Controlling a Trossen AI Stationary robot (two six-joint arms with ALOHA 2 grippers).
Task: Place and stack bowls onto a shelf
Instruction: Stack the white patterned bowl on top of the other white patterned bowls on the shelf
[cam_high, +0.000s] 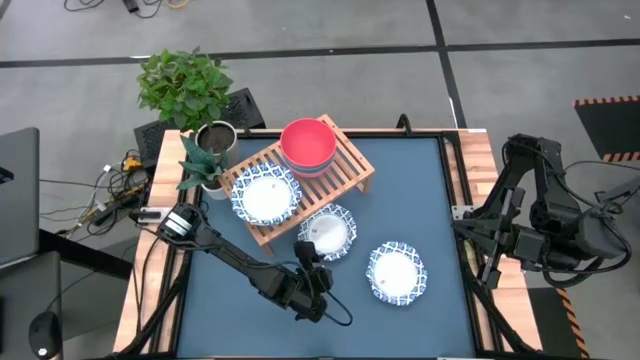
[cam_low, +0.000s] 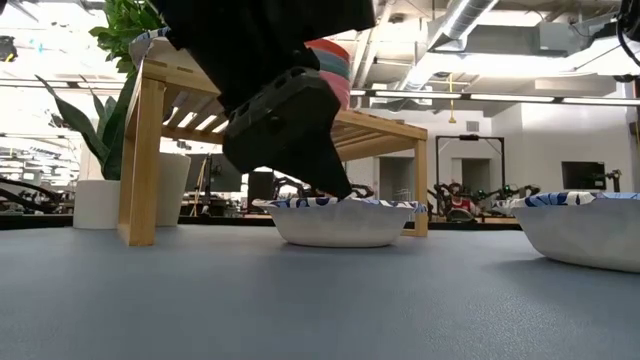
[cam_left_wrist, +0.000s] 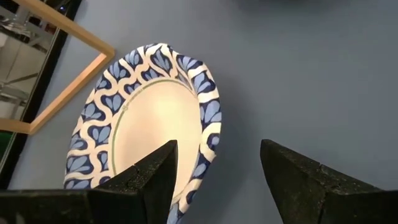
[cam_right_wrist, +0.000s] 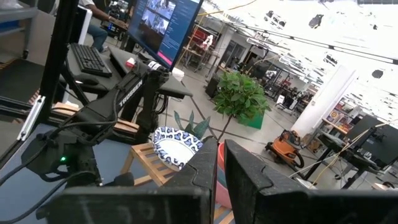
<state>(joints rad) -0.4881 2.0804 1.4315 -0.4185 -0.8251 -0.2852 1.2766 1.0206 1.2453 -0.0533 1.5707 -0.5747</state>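
Covering dark blue tabletop (cam_high: 330, 290), patterned dishes (cam_high: 397, 273), workshop room behind

Stacked bowls (cam_high: 308, 146) on shelf (cam_high: 352, 170)

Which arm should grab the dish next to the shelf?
The left. Its end effector is open with the fingers on either side of the dish's rim. The right arm waits off at the table's edge.

Left claw (cam_left_wrist: 214, 180) agape — right folded
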